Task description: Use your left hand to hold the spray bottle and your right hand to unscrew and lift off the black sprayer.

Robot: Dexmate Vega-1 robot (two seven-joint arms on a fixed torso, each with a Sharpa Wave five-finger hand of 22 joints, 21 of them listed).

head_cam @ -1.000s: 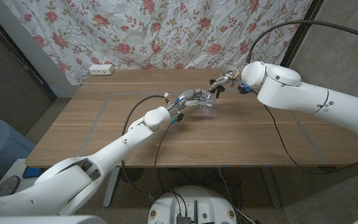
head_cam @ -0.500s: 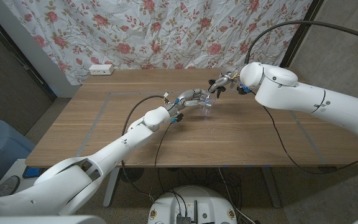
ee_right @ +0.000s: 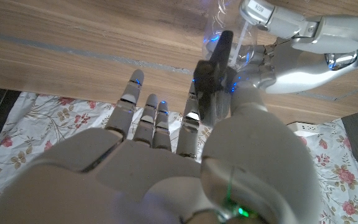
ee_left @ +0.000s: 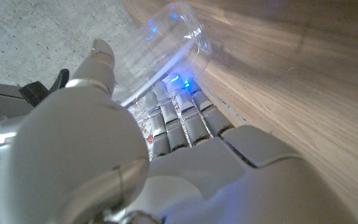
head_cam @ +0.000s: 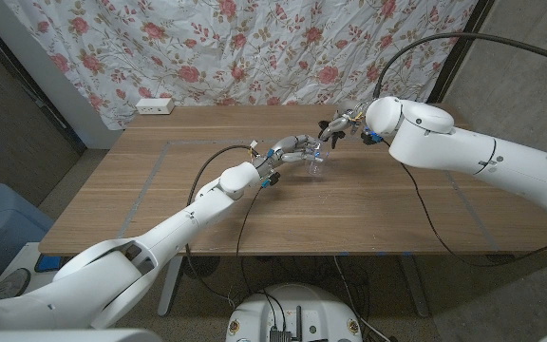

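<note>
My right hand [head_cam: 343,124] has barely moved, pinching the black sprayer [ee_right: 215,78] above the bottle [head_cam: 315,163]. My left hand [head_cam: 291,150] grips the bottle, standing mid-table [head_cam: 160,199].

Right hand [ee_right: 166,162]: white, seen from its back, fingers [ee_right: 125,106] spread and reaching toward the wooden table [ee_right: 73,37]. Thumb and one finger pinch the black sprayer [ee_right: 215,78]. Clear spray bottle [ee_right: 225,25]: just beyond the sprayer, lit with blue glints; whether sprayer and bottle touch cannot be told. Left hand [ee_right: 278,62]: white, wrapped around the bottle. Floral cloth [ee_right: 42,130]: pink roses on white, beyond the table edge.
</note>
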